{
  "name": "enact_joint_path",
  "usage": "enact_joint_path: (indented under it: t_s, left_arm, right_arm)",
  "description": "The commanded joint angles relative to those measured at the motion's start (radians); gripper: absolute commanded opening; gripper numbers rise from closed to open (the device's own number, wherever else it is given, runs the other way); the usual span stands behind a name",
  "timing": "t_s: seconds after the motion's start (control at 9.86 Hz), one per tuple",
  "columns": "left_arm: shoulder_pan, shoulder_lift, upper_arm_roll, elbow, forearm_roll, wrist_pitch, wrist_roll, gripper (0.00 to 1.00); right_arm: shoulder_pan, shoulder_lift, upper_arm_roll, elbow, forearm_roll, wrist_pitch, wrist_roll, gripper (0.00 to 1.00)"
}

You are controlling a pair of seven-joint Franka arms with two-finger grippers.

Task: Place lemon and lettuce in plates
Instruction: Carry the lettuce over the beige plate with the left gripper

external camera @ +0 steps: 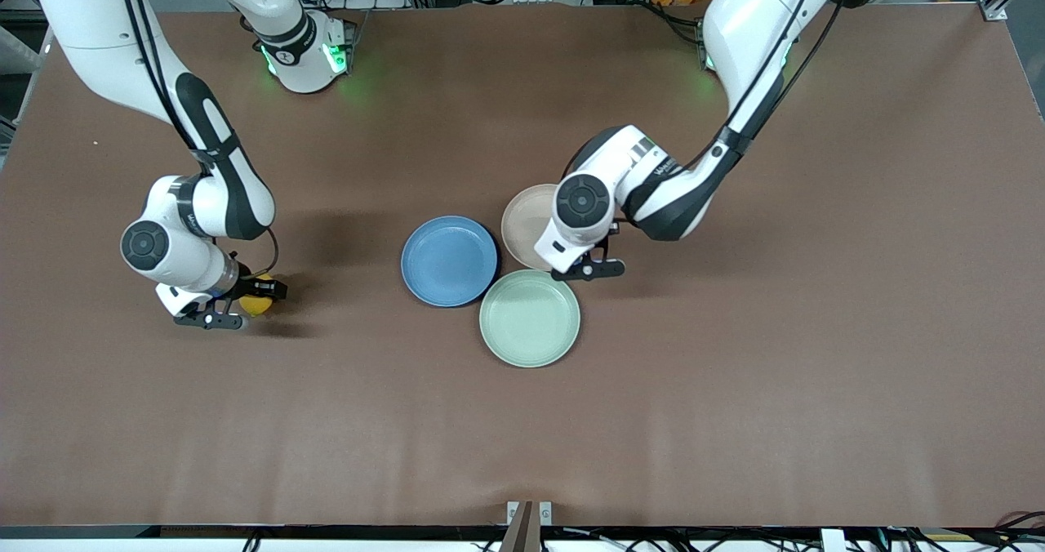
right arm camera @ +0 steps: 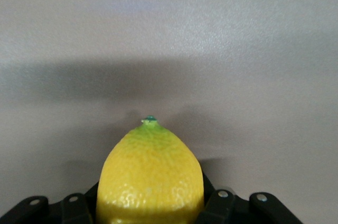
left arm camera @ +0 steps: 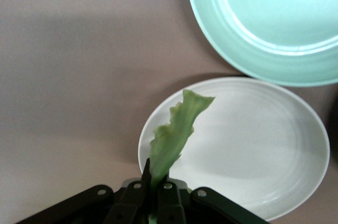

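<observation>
**Both arms loaded, plates still bare**

Nearest the front camera sits the mint-green plate [external camera: 530, 318], empty and no part of the job. Slightly farther back, toward the right arm's end of the counter [external camera: 735, 421], the right hand [external camera: 233, 305] is low over the bare surface with its fingers pinching the lemon [external camera: 256, 304]; the right wrist view shows the yellow fruit [right arm camera: 150, 176] wedged between the black fingers, stem tip pointing outward, with only counter ahead. It is well apart from every plate. Farther again lies the blue plate [external camera: 449, 260], empty, touching or nearly touching the mint-green one. Farthest of the three is the beige-pink plate [external camera: 522, 224], partly covered by the left arm. The left hand [external camera: 589, 269] hangs at that plate's edge, pressed together on the lettuce [left arm camera: 177, 134], whose leaf droops out over the pale rim [left arm camera: 222, 82] in the left wrist view.

To place the leaf well, the left hand would likely need to shift inward so the lettuce hangs over the plate's centre before letting go, keeping clear of the mint-green plate beside it. The lemon probably belongs in the blue plate and should be set down low, since it may roll.
</observation>
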State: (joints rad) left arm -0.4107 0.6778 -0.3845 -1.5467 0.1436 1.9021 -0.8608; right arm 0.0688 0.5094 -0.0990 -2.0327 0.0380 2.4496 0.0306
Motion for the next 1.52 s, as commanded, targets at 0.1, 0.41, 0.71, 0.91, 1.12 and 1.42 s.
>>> enact_joint_path:
  t_s: [0.1, 0.41, 0.71, 0.91, 1.12, 1.42]
  left_arm:
    - [-0.022, -0.005, 0.003, -0.013, 0.005, -0.043, -0.067, 0.0]
    - [-0.033, 0.002, 0.003, -0.009, 0.019, -0.04, -0.076, 0.97]
    - [-0.031, -0.003, 0.003, -0.007, 0.022, -0.037, -0.073, 1.0]
    - [-0.02, -0.009, 0.006, -0.003, 0.025, -0.037, -0.064, 1.0]
    - [-0.017, -0.009, 0.044, 0.017, 0.027, -0.037, -0.058, 1.0]
    - [0.033, -0.029, 0.07, 0.016, 0.12, -0.035, -0.029, 1.0]
  right_arm:
    - [0.005, -0.006, 0.007, 0.112, 0.002, -0.173, -0.011, 0.35]
    - [0.08, -0.006, 0.01, 0.127, 0.017, -0.176, 0.005, 0.35]
    - [0.132, -0.006, 0.056, 0.155, 0.049, -0.199, 0.02, 0.35]
    - [0.187, -0.006, 0.084, 0.204, 0.069, -0.254, 0.093, 0.35]
    - [0.265, -0.003, 0.084, 0.239, 0.069, -0.281, 0.187, 0.35]
    - [0.354, 0.0, 0.084, 0.247, 0.069, -0.279, 0.302, 0.35]
